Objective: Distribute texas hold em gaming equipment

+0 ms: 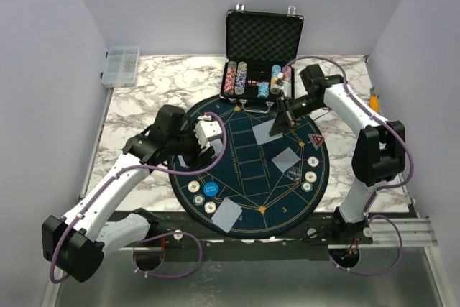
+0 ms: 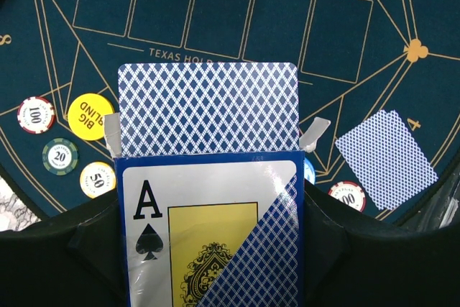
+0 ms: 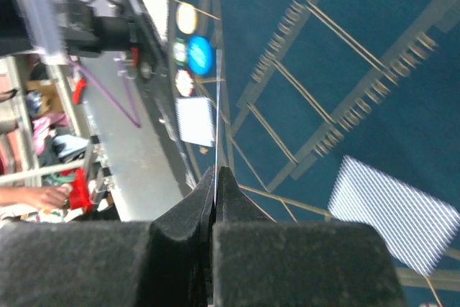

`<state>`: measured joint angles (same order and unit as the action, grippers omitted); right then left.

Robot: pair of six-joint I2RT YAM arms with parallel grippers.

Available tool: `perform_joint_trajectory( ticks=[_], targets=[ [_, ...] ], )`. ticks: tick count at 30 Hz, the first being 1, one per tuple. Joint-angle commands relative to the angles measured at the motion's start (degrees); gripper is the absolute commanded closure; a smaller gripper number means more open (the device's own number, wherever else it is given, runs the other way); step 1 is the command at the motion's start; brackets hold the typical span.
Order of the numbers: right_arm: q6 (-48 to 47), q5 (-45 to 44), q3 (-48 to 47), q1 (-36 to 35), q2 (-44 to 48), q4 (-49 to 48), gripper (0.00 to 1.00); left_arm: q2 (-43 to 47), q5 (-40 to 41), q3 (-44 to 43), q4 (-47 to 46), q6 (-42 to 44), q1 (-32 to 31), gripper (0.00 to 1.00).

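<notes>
Right wrist view: right pincer [image 3: 215, 177] clenched on one card [image 3: 216, 120], edge-on, likely for dealing; left pincer [image 2: 212, 210], at nine o'clock on the mat [image 1: 248, 177], grips the deck box [image 2: 215, 257].

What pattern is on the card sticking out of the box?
The card: blue diamond lattice on white; clearest in left wrist view.
</notes>
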<state>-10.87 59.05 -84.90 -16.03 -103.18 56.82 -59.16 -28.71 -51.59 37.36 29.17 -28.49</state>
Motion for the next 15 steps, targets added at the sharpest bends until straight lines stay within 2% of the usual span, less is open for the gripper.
perform_joint_trajectory(
  ticks=[1, 7, 15],
  targets=[
    [-15.18, -14.34, 3.58, 6.1, -0.96, 13.62, 0.99, 0.31, -1.61, -0.09, -2.49, -0.08, 0.28, 1.0],
    [-17.17, -21.52, 7.7, 7.71, -1.1, 11.86, 0.99, -0.25, -2.36, -0.11, -2.65, -0.32, 0.28, 1.0],
    [-20.2, -18.17, 7.06, 7.73, -7.37, 14.34, 0.99, -0.26, -2.59, 0.08, -2.85, -0.25, 0.28, 1.0]
  ],
)
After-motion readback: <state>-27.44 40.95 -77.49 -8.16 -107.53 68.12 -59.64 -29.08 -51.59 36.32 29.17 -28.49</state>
